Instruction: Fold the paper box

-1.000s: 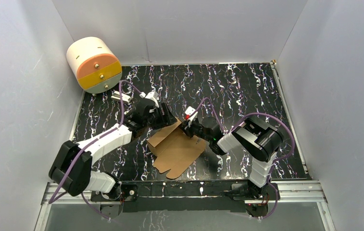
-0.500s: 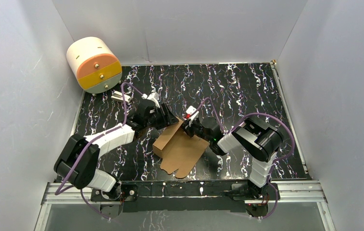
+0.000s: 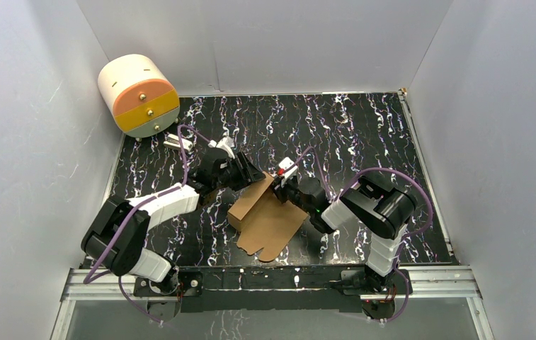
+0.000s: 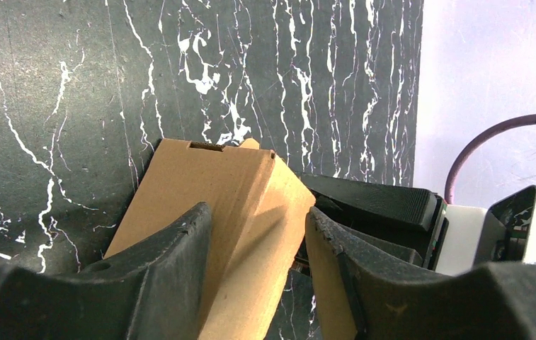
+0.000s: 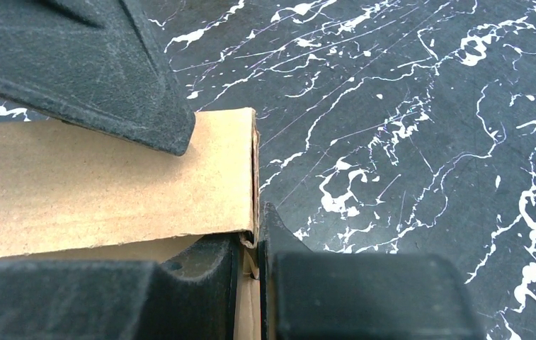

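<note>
The paper box (image 3: pixel 268 223) is a brown cardboard sheet lying mid-table, its far-left panel folded up into a ridge. My left gripper (image 3: pixel 254 176) reaches in from the left onto that ridge. In the left wrist view the folded cardboard (image 4: pixel 201 170) stands between the jaws of the left gripper (image 4: pixel 258 212), and both fingers touch it. My right gripper (image 3: pixel 279 190) meets the box at its far corner. In the right wrist view the right gripper (image 5: pixel 253 234) is shut on the thin edge of the cardboard (image 5: pixel 95 184). A left finger (image 5: pixel 88 64) rests on top.
A cream, orange and yellow cylindrical drawer unit (image 3: pixel 139 95) stands at the back left corner. A small white part (image 3: pixel 180 142) lies just in front of it. White walls enclose the black marbled table (image 3: pixel 364 134) on three sides.
The left jaws have narrowed onto the raised flap. The flap stands steeper and the sheet has shifted slightly right. The right gripper has moved a little right, still holding the edge.
</note>
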{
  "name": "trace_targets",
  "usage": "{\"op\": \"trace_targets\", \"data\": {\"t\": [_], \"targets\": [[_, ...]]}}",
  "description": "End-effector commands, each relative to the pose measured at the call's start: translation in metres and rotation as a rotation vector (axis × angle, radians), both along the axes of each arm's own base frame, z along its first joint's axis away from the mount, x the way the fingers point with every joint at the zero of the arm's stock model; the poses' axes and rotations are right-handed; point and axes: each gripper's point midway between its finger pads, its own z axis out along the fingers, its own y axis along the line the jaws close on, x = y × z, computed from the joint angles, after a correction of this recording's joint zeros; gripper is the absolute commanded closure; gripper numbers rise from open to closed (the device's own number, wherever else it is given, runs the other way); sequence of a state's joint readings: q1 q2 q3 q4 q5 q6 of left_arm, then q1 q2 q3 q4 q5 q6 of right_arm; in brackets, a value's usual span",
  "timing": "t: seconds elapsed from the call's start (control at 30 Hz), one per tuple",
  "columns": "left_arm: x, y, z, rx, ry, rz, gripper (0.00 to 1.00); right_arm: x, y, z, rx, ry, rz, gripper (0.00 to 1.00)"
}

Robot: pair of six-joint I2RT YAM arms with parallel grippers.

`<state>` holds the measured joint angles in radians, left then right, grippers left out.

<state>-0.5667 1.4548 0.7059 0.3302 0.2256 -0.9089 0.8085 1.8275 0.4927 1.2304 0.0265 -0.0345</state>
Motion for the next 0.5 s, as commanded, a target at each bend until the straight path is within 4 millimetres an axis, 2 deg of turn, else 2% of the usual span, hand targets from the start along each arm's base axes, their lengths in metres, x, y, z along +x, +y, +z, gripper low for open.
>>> {"op": "trace_targets", "data": {"t": [0.0, 0.27, 0.47], "targets": [[-0.041, -0.03, 0.017, -0.119, 0.072, -0.154, 0.52, 0.017, -0.016, 0.009, 0.017, -0.025, -0.148, 0.84], [-0.051, -0.035, 0.018, -0.146, 0.094, -0.161, 0.54, 0.025, -0.027, 0.008, 0.003, -0.027, -0.253, 0.82], [-0.047, -0.029, 0.016, -0.097, 0.08, -0.139, 0.5, 0.018, -0.014, 0.008, 0.018, -0.021, -0.173, 0.78]]}}
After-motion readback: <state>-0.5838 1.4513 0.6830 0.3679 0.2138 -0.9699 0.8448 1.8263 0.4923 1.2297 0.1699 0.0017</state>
